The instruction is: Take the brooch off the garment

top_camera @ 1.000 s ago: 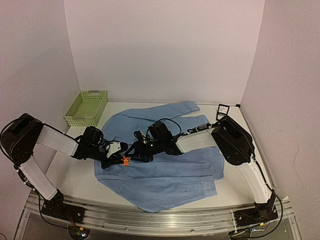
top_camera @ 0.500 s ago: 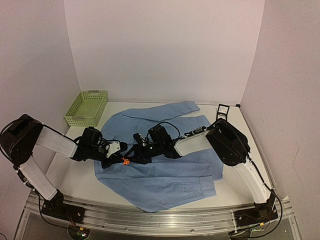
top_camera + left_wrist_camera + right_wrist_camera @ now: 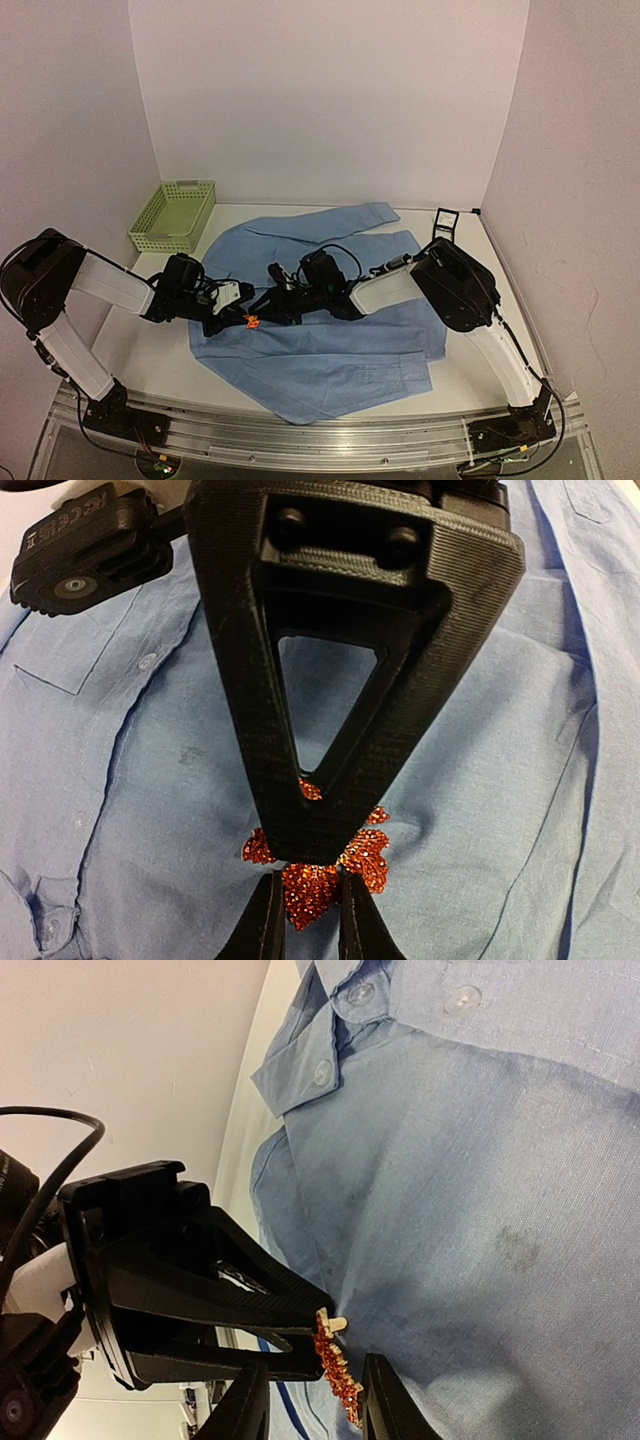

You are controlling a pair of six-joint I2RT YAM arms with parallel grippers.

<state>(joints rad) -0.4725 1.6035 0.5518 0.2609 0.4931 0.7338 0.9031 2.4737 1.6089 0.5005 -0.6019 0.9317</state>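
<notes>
My left gripper (image 3: pixel 310 925) is clamped on the brooch (image 3: pixel 316 890), pinned to the garment (image 3: pixel 480 780) near its left edge. My right gripper (image 3: pixel 312 1392) straddles it, jaws apart. I'd close gently, then draw it off slowly, sparing the cloth

You are in a robot lab. Plain white walls (image 3: pixel 330 100) stand close around a white table (image 3: pixel 150 345), and your left arm (image 3: pixel 105 283) and right arm (image 3: pixel 460 285) are bolted to a metal rail (image 3: pixel 300 432) at its edge.
</notes>
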